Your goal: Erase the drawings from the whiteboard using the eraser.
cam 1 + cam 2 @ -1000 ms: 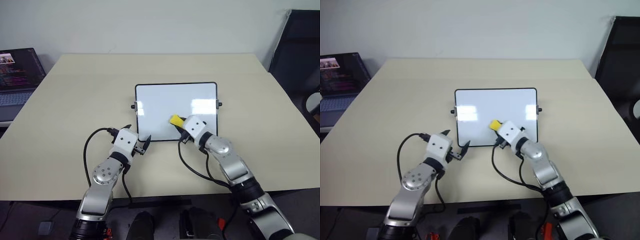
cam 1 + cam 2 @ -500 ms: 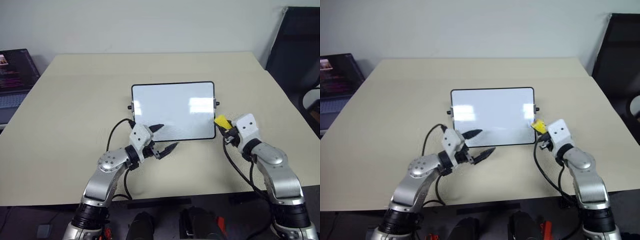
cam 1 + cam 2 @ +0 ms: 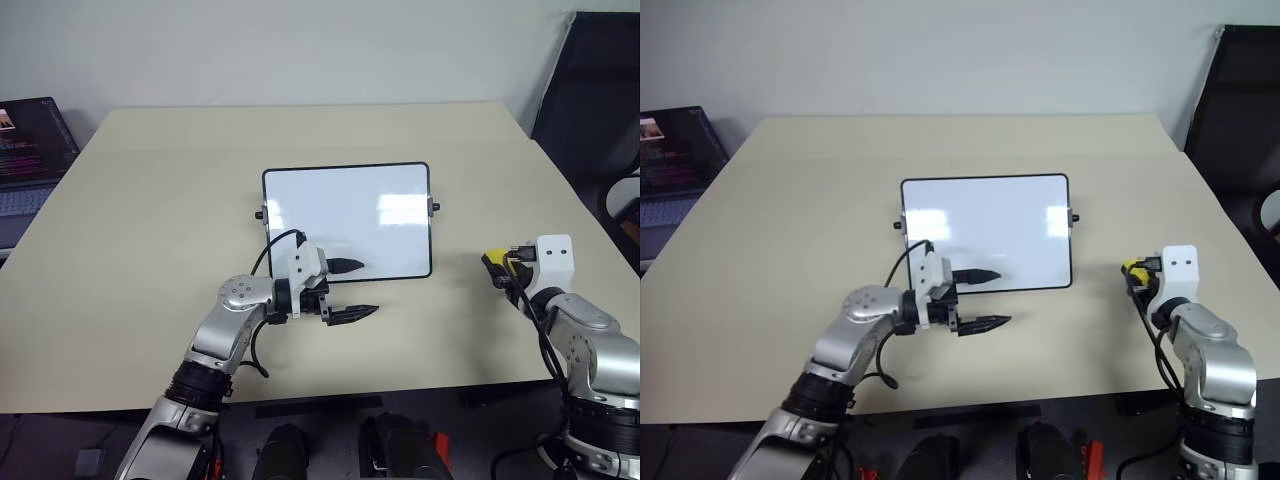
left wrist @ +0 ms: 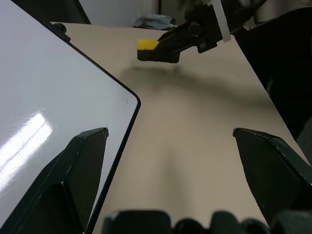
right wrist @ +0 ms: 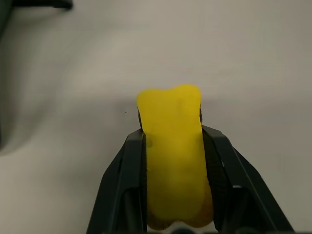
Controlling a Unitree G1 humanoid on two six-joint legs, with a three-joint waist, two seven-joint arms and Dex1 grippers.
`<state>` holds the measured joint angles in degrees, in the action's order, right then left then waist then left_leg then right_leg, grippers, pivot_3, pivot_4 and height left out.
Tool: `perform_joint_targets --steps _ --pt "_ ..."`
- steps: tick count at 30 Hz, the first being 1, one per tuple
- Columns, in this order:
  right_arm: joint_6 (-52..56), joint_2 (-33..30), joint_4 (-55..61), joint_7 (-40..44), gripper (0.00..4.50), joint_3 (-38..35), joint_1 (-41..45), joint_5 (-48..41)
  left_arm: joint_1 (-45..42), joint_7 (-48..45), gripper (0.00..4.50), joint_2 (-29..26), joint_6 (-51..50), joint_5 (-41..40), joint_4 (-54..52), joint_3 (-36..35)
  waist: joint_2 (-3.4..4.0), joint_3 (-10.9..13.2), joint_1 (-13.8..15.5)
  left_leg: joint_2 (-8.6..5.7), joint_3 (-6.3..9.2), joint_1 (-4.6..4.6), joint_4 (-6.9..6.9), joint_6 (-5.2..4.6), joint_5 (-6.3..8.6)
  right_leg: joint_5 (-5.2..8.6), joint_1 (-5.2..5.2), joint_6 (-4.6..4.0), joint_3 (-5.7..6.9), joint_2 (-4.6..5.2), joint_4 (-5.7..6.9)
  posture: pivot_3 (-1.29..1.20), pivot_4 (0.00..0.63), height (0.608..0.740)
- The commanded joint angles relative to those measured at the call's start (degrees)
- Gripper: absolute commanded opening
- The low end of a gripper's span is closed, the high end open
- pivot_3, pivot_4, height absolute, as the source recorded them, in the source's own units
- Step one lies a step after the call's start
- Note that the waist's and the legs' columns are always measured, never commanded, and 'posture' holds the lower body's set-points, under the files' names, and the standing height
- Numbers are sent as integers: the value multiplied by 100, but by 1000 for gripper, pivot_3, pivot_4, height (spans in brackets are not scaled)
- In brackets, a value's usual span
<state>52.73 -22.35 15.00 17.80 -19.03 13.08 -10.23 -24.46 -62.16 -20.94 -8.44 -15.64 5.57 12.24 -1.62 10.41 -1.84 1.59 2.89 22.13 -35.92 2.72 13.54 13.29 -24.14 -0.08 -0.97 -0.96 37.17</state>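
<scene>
The right gripper [image 3: 492, 262] clamps the yellow eraser [image 5: 173, 156] over the table [image 3: 150, 220], at three o'clock from the whiteboard [image 3: 347, 215]. The left gripper [image 3: 358, 290] gapes empty at the board's six o'clock edge.

L gripper [image 4: 170, 141] fingers spread wide, one over the whiteboard [image 4: 44, 117] near its rounded black-framed corner, other over bare tan table [image 4: 190, 126]. Beyond, R gripper [image 4: 161, 51] pinches the yellow eraser [image 4: 147, 45] just above table, apart from board.
</scene>
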Motion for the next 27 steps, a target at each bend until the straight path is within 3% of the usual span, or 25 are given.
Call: perform_joint_targets --steps 1,16,25,27 --pt "-135 -112 -92 -135 1192 -80 119 -13 -177 -105 4500 31 171 16 45 41 0 0 3 -1 0 0 -1 0 0 0 1 0 0 0 0 0 150 740" --pt "-233 -80 -383 -177 1192 127 216 -104 -74 -8 4500 -19 211 83 -121 28 0 0 1 -1 -3 -1 -3 0 0 -2 1 3 -3 0 2 0 150 740" --pt "-140 -110 -395 -286 4262 35 253 -131 44 -76 4500 -81 95 15 -290 56 1 0 2 -1 -3 -1 -4 0 0 -2 1 4 -4 0 4 0 150 740" --pt "-139 -114 -403 -314 4479 17 270 -135 33 -122 4500 -84 78 6 -295 72 1 0 2 -1 -3 -2 -5 0 0 -3 2 4 -4 0 4 0 150 740"
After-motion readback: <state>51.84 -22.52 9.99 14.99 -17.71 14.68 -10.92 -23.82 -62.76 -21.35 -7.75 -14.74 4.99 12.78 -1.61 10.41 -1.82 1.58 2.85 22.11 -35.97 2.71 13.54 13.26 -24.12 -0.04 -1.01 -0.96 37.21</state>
